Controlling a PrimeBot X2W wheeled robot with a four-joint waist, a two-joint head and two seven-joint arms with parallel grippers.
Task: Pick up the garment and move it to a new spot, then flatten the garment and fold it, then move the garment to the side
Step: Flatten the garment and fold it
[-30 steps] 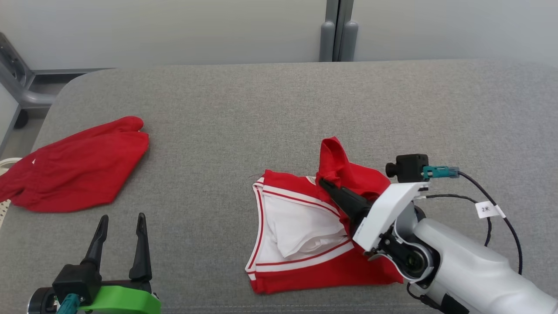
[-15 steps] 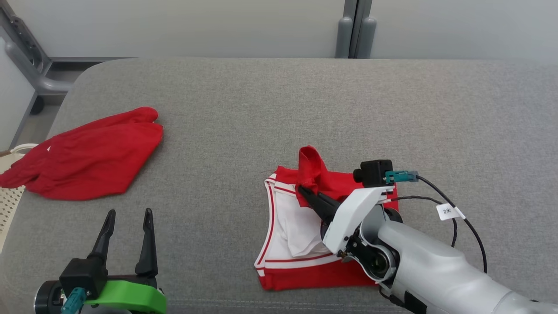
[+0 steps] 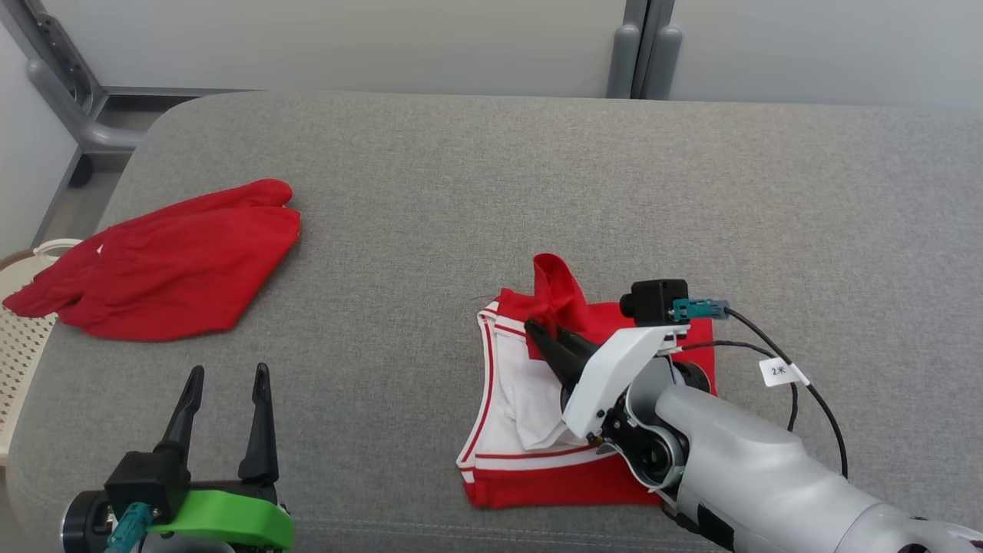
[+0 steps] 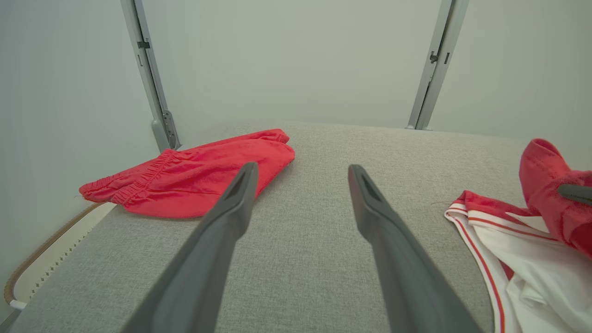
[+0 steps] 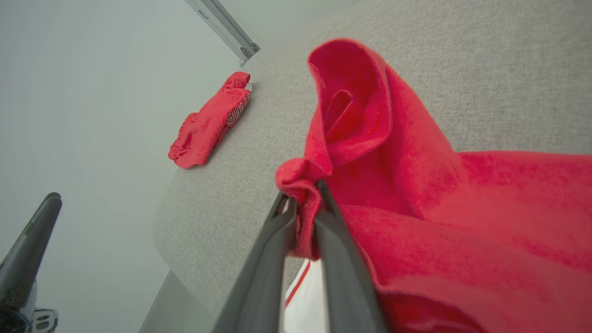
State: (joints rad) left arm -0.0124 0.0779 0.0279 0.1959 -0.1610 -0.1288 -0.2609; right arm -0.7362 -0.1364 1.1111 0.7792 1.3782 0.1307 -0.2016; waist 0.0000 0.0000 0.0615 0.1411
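Your right gripper point(image 3: 545, 330), nearly closed, thinly pinches a red fold of the garment point(image 3: 522, 384) that could slip free; left gripper point(image 3: 228, 372) open, empty.

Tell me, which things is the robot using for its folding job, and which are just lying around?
In the job: red-and-white garment; right gripper, a red fold between its fingers; grey padded table under it.
Just lying about: red shorts, far left; pale basket by the table's left edge; left gripper, open, holding nothing.
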